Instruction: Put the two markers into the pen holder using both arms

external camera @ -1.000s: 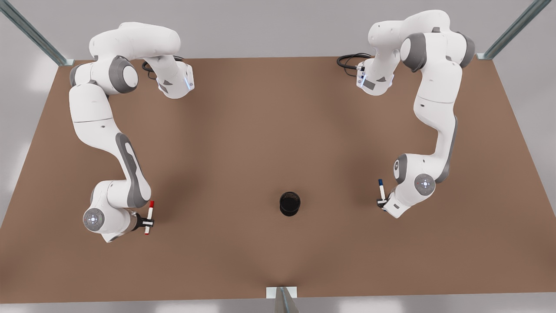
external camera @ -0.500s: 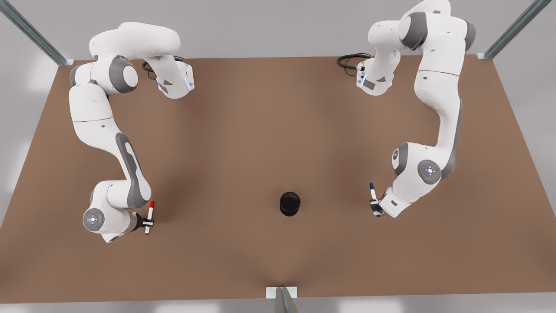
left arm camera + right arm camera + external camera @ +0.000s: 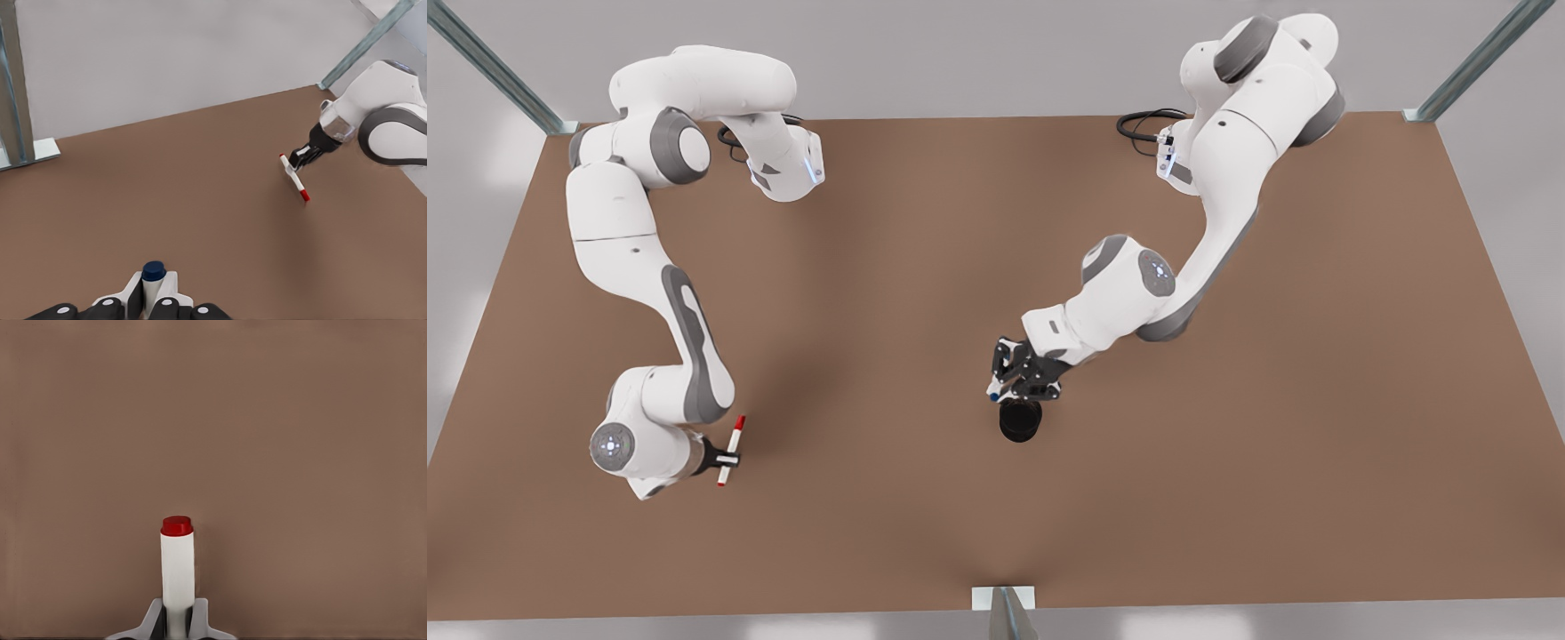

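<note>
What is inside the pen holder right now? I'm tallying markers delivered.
No marker visibly stands in the pen holder. The left gripper hangs over its far rim, covering part of the opening, holding the blue marker. The right gripper holds the red marker far off.

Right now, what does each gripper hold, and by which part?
Left gripper: blue marker, gripped below its cap. Right gripper: red marker, gripped around mid-barrel.
</note>
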`<state>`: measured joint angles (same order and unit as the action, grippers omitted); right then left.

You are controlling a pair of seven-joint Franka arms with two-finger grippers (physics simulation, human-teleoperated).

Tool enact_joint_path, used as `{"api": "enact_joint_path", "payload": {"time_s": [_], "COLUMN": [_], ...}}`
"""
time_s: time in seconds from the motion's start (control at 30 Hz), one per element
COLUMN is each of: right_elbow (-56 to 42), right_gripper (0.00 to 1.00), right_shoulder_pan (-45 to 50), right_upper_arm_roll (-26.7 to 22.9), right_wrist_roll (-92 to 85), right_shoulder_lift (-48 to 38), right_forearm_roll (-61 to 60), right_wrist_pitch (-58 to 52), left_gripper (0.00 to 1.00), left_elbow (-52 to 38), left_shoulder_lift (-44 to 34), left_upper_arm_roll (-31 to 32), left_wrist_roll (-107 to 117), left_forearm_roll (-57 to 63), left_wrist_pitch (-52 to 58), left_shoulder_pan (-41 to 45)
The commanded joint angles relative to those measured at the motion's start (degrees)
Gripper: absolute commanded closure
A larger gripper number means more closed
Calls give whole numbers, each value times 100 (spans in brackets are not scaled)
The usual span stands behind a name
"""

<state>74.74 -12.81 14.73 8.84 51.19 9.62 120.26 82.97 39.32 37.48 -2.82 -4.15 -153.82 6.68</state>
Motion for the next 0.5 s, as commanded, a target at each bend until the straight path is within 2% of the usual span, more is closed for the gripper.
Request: {"api": "enact_joint_path", "payload": {"time_s": [0.0,0.17,0.3,0.37,0.47], "right_elbow": [-12,-29,-205,-293,-469], "right_gripper": [77,78,78,78,78], "right_shoulder_pan": [16,235,279,490,499], "right_upper_arm_roll": [56,302,829,838,1268], "right_wrist_roll": [101,171,417,417,408], "right_shoulder_lift": [-179,-768,-979,-1085,-1076], "right_forearm_roll": [66,66,101,101,101], "right_wrist_pitch": [-143,-284,-337,-337,-187], "left_gripper": [79,79,79,79,79], "left_elbow": [52,571,615,580,606], "left_shoulder_lift": [181,374,444,690,814], "left_upper_arm_roll": [22,14,5,-4,-13], "left_wrist_roll": [-3787,-4499,-4499,-4499,-4499], "left_forearm_roll": [-86,-69,-51,72,213], "left_wrist_pitch": [-1835,-2477,-2521,-2749,-2881], "left_shoulder_pan": [-9,-202,-202,-176,-185]}}
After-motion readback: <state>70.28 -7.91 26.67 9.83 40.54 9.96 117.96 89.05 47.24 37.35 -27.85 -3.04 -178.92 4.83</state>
